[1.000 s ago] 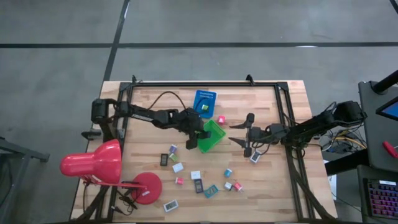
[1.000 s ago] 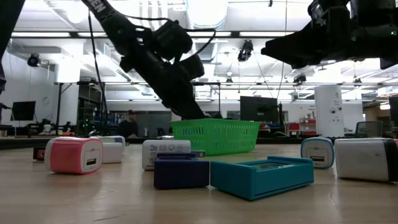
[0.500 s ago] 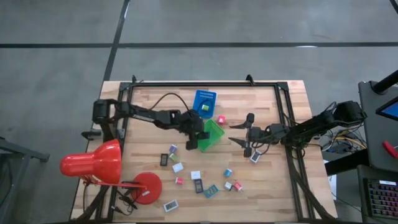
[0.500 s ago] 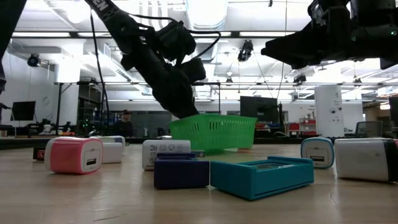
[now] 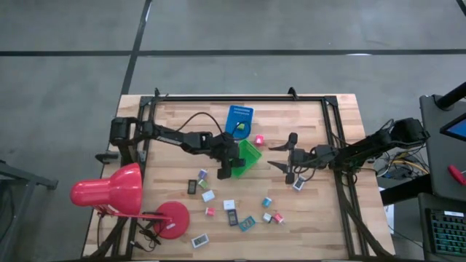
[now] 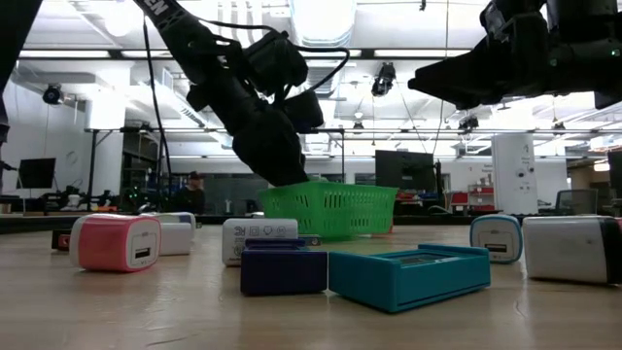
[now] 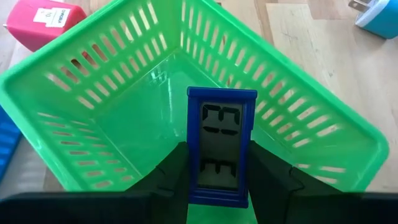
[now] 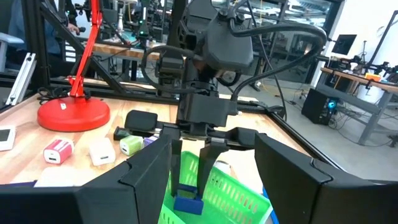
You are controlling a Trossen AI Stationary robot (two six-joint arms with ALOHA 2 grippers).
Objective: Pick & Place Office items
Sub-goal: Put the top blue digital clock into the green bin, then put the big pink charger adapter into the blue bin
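Observation:
My left gripper (image 5: 226, 169) is shut on a flat blue office item with a grey display (image 7: 221, 143), over the green tray (image 5: 248, 153) near its left rim. The right wrist view shows the item (image 8: 188, 203) lowered inside the tray (image 8: 224, 193); I cannot tell whether it touches the tray. The blue tray (image 5: 239, 116) lies farther back. Several small office items lie scattered on the near half of the table, among them a white one (image 5: 209, 195) and a teal one (image 5: 247, 223). My right gripper (image 5: 288, 156) hovers open to the right of the green tray. My left gripper pinches the blue item by its two long side edges (image 7: 191, 167) between its two fingers (image 7: 268, 171). The fingers slant down from the table's left and lie along the item. The item sticks out past the fingertips, display toward the wrist, its free end down in the tray.
A red desk lamp (image 5: 109, 193) with a round base (image 5: 172, 220) stands at the near left. A pink cube (image 5: 258, 139) lies beside the green tray's far corner. A white piece (image 5: 299, 183) lies under the right arm. A black frame (image 5: 240, 99) borders the table.
My left gripper has kept hold of the blue item and tipped it a little lower into the green tray. The tray rocked up at one side half a second ago; it now sits level again, shifted slightly toward the left arm.

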